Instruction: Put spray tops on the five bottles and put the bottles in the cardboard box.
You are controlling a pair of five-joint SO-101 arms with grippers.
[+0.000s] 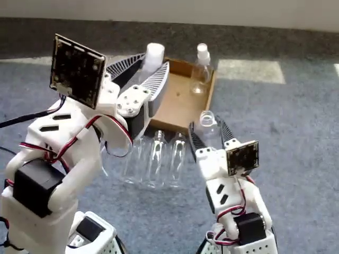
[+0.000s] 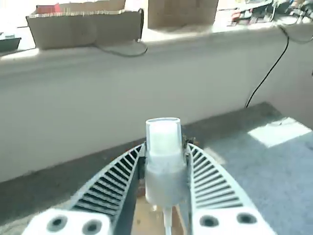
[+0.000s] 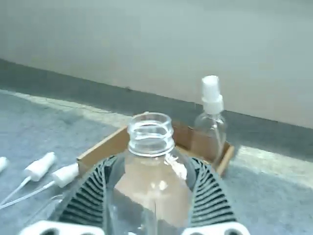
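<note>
White plastic marks the spray top (image 2: 164,166) that the left claw (image 1: 152,66) pinches between its ribbed fingers, cap upward and dip tube hanging down below the fingertips. The right claw (image 1: 206,127) is pressed onto the body of an open bottle (image 3: 150,166), clear and upright, with its threaded neck standing free above the fingertips. Just beyond the right claw sits the cardboard box (image 1: 177,103), and at the box's far corner stands one finished bottle (image 1: 201,69) with its top already on. The left claw hangs over one side of that box, apart from the right claw. Between the two arms, close beside the right claw, three bare bottles (image 1: 154,156) lie side by side on the grey table (image 1: 296,132). Three loose spray tops (image 3: 41,166) lie off to one side of the right claw. The step in hand looks like capping the second bottle: one of five is done, and top and bottle are each gripped but not yet joined. The next move probably calls for bringing the left claw across until the dip tube hangs straight over the open neck. The tube then has to go in without snagging the rim, and the cap has to be seated while the right claw keeps the bottle steady and vertical.
</note>
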